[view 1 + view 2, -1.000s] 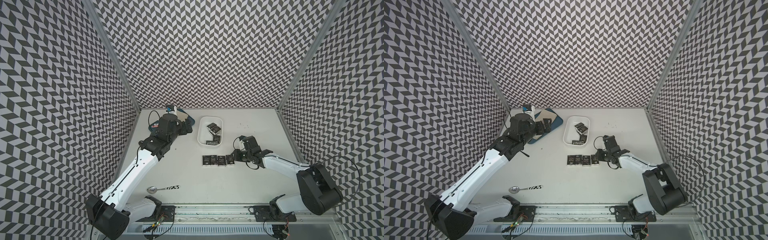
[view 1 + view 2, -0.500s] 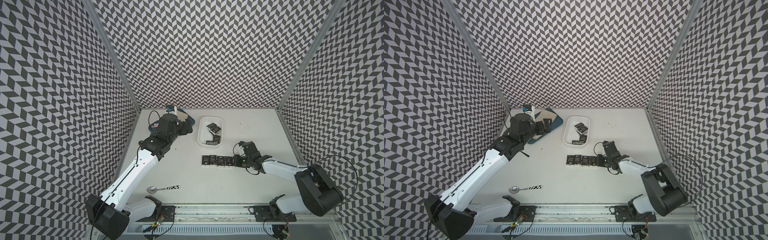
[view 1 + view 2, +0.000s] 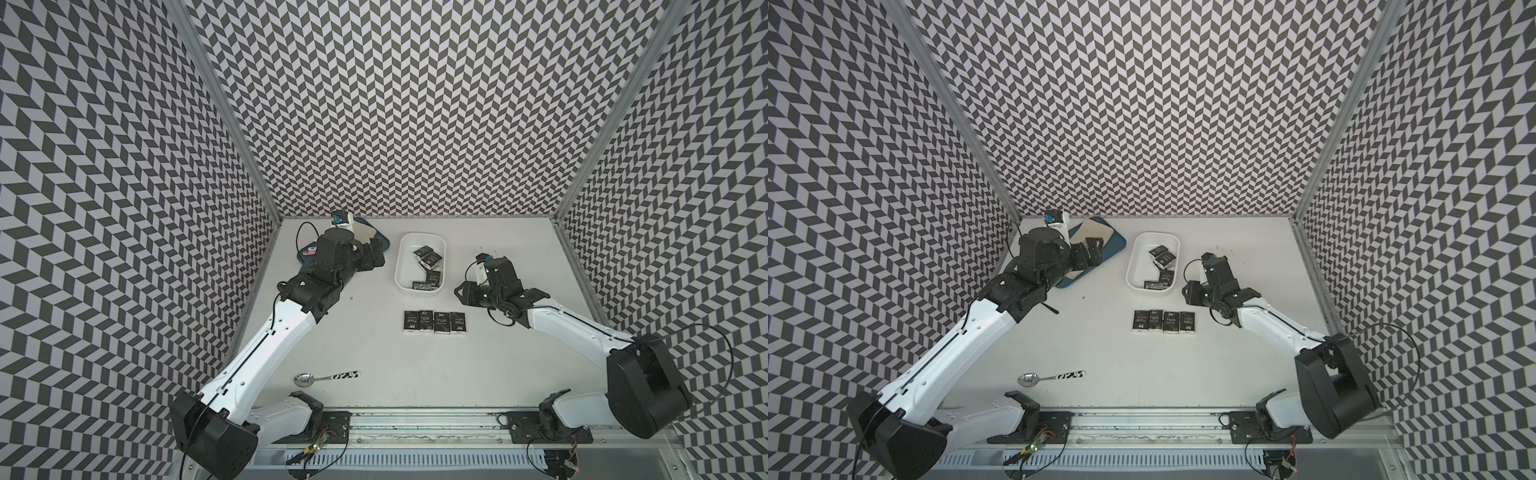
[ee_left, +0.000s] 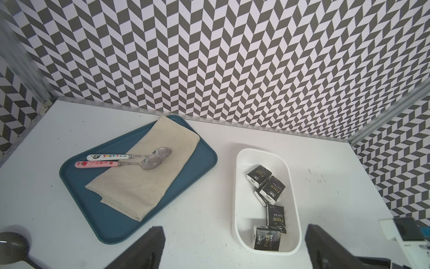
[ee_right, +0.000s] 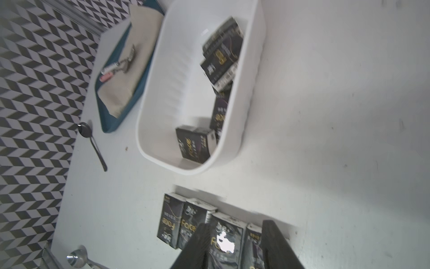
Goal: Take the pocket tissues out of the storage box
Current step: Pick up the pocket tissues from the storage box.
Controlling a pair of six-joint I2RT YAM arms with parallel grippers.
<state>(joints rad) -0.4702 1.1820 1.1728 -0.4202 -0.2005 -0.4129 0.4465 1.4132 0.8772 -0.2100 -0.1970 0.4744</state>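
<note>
1. Currently five tissues (image 4: 272, 189) sit in the box (image 3: 400, 266) (image 3: 1131, 266), which stands toward the back of the tabletop (image 3: 374, 353) with its long axis running front to back.
2. Inside, three packets overlap at the far end, turned on a diagonal. One lies along the right wall with its long axis in line with the box's. One sits crosswise at the near end.
3. Four more packets lie flat on the tabletop just in front of the box, side by side and touching, in a row (image 3: 433, 322) (image 3: 1164, 322) that runs left to right. Each has its long axis front to back, and the "Face" print runs horizontally in both top views.
4. Right fingers (image 5: 197, 246) (image 3: 464, 294) stand moderately apart and hold nothing. They hang clear of the tabletop near the right end of the row, just right of the box's near corner. In the right wrist view the row's packets show between and beneath them.
5. Left fingers (image 4: 149, 246) (image 3: 376, 259) are spread wide and empty, raised between the tray (image 4: 197, 163) and the box.
6. At back left, the blue tray carries a beige cloth (image 4: 144, 186) with two spoons (image 4: 130, 160) on it. Another spoon (image 3: 309, 378) lies near the front edge.
</note>
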